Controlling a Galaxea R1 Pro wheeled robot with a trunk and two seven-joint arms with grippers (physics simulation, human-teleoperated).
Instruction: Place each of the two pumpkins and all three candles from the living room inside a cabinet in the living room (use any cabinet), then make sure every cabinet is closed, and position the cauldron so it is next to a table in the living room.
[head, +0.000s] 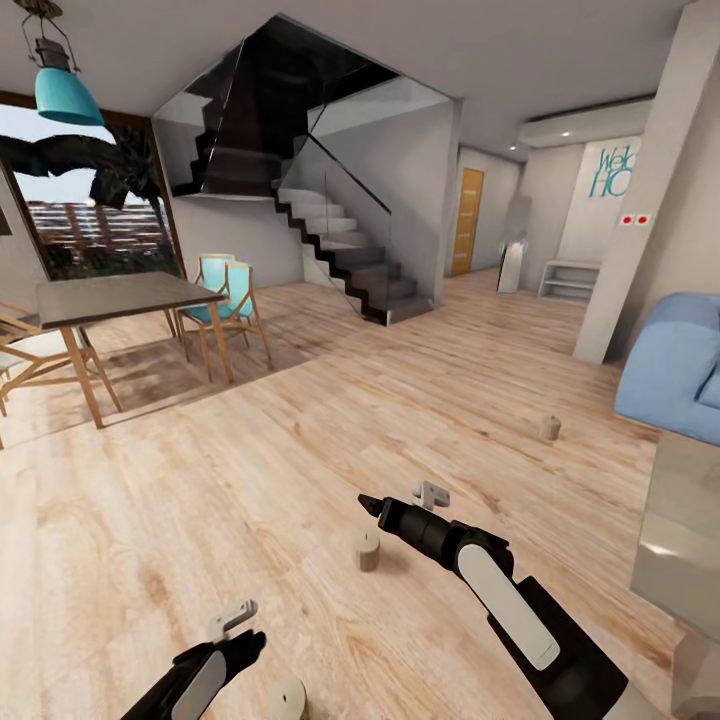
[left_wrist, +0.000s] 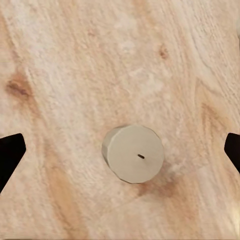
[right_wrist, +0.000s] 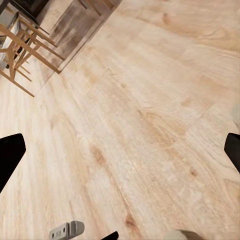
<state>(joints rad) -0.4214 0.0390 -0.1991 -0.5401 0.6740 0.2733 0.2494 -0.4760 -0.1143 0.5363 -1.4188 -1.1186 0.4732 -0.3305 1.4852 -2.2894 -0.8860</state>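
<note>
Head view: three candles stand upright on the wooden floor (head: 250, 480). The near candle (head: 287, 698) sits at the bottom edge, just beside the left gripper (head: 245, 640), which points down toward the floor. A second candle (head: 368, 550) stands just beside the tip of the right gripper (head: 372, 506), a little nearer the robot. The third candle (head: 549, 427) stands well apart, near the blue sofa (head: 675, 370). A dining table (head: 115, 297) with chairs stands far left.

Left wrist view: the near candle (left_wrist: 133, 153) is seen from above, wick up, between the two dark fingertips (left_wrist: 11, 155) of the left gripper, which are spread wide and clear of it.

Right wrist view: the right gripper's fingertips (right_wrist: 10, 157) are likewise spread wide, with bare floor (right_wrist: 135, 125) between them.
</note>
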